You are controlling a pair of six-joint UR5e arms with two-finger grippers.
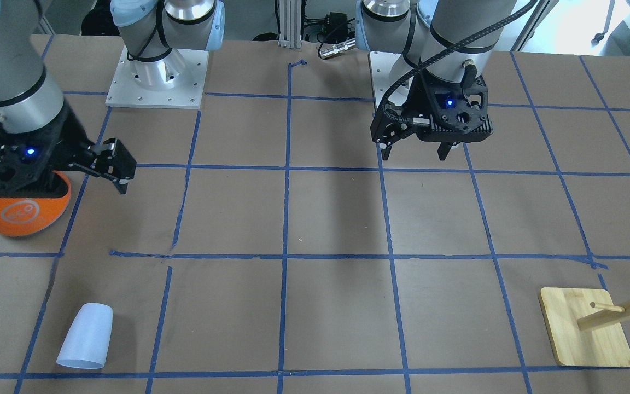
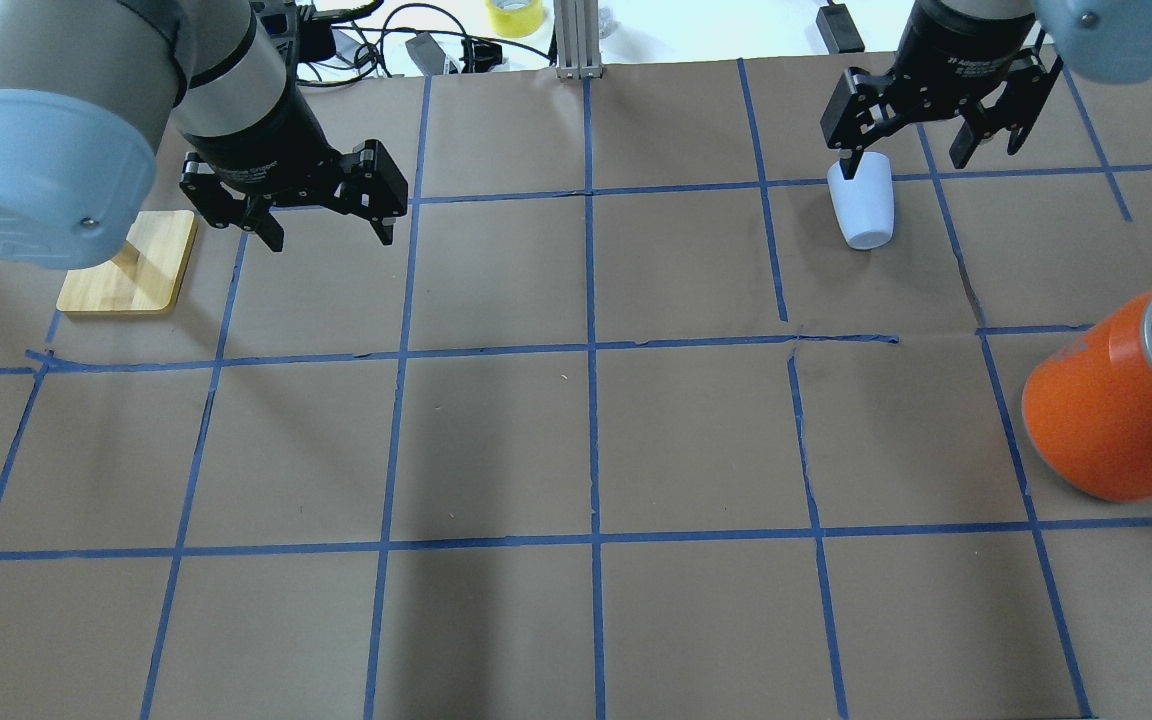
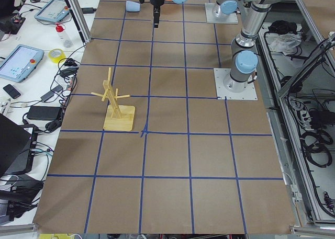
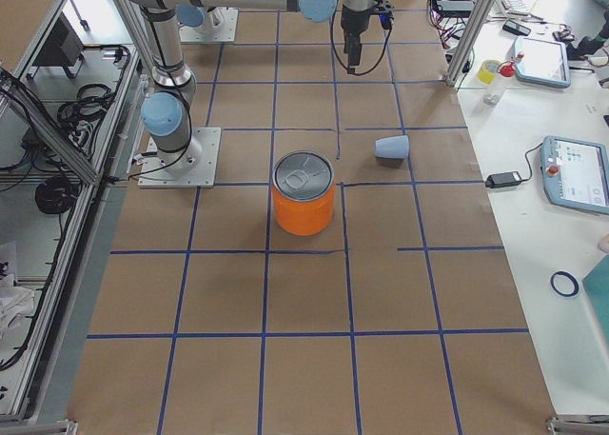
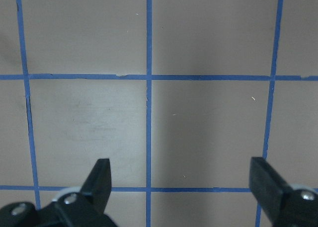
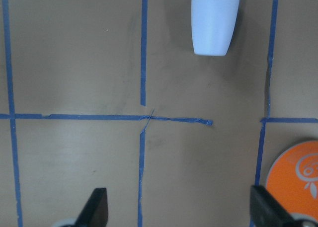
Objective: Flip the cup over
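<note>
The cup is pale blue-white and lies on its side on the brown table, with its wide rim pointing away from the robot. It also shows in the overhead view, the right side view and at the top of the right wrist view. My right gripper is open and empty. It hangs above the table, apart from the cup, with its fingertips well short of it. My left gripper is open and empty over bare table.
A big orange can with a silver top stands on the robot's right, nearer the robot than the cup. A wooden peg stand stands on a square base on the robot's left. Blue tape lines grid the table.
</note>
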